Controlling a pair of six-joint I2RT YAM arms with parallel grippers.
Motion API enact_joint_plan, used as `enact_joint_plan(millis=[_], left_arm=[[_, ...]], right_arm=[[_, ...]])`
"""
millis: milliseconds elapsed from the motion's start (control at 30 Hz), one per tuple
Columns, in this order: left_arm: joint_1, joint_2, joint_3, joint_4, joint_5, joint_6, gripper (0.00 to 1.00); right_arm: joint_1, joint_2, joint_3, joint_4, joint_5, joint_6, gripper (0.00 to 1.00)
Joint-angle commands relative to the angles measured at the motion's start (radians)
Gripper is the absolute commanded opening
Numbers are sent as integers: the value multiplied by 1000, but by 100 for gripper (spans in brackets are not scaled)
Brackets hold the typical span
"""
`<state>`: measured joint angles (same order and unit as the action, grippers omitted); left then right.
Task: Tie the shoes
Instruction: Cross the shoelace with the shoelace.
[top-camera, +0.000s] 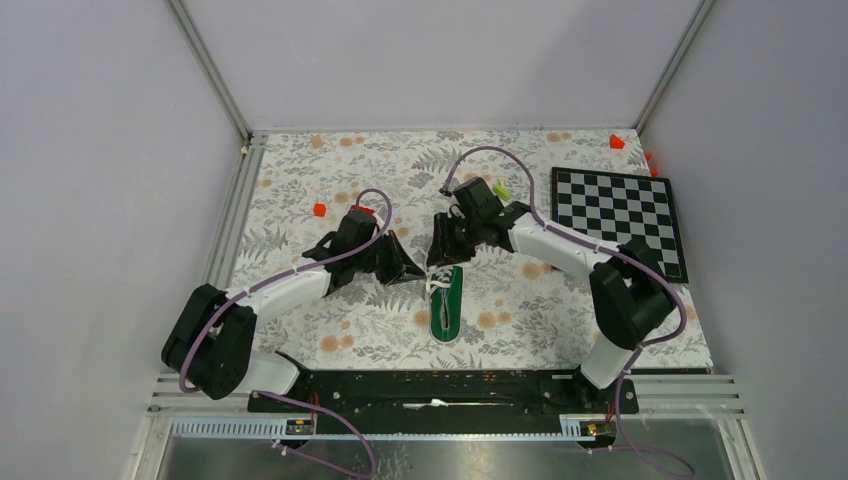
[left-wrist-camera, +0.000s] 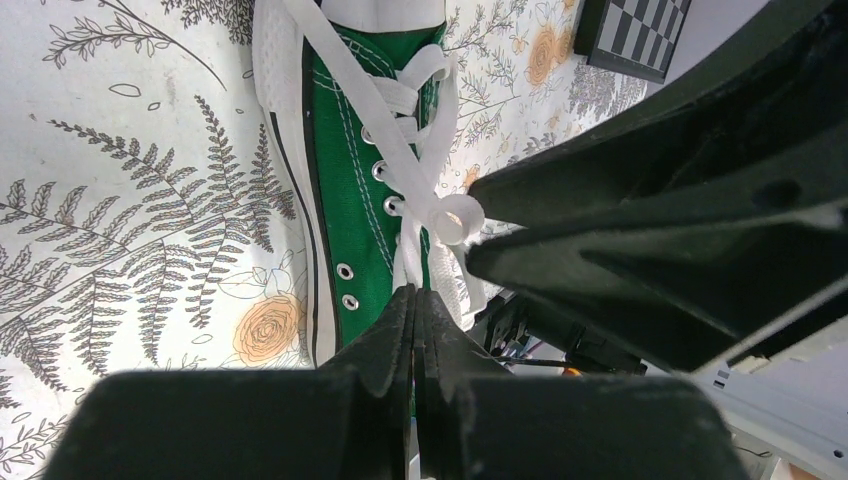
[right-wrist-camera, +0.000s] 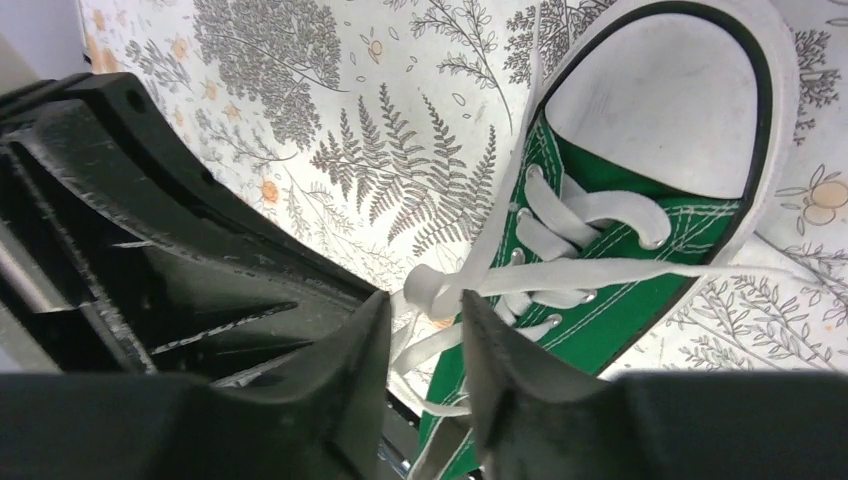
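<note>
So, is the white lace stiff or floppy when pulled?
Likely floppy: the lace curls into a loop and lies flat. The small canvas shoe looks light, so a hard pull may drag it over the table.

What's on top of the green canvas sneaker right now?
On the green canvas sneaker: white laces crisscrossed, a small loop raised at the right tool. Its heel opening is in plain view from above.
</note>
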<state>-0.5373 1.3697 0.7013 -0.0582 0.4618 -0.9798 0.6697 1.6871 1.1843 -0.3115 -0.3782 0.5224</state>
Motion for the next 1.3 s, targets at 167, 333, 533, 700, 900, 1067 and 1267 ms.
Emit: enact_joint_plan(millis=[167,333,533,700,900,1067,1267], left_arm=[[-4,-33,28,29,19,19,0],[-4,-32,32,13,10,31,0],[-3,-33,34,-28,-14,54,0],[-3,-34,30,-35,-17,55,0],[-4,-38,33,-34,-11,57,0],[-4,-44,33,-34,-8,56,0],[-13,-57,44,-62,-31,62,0]], right_arm=[[10,30,88,-31,36,-19,1],[9,-22,77,-34,114,-22,0],[10,-120,47,12,217,-15,0],[9,-177,41,64,250,-39,0],[9,-159,60,103,223,-82,0],[9,-107,86,133,219,-100,0],[9,12,227,45,240,-137,11]])
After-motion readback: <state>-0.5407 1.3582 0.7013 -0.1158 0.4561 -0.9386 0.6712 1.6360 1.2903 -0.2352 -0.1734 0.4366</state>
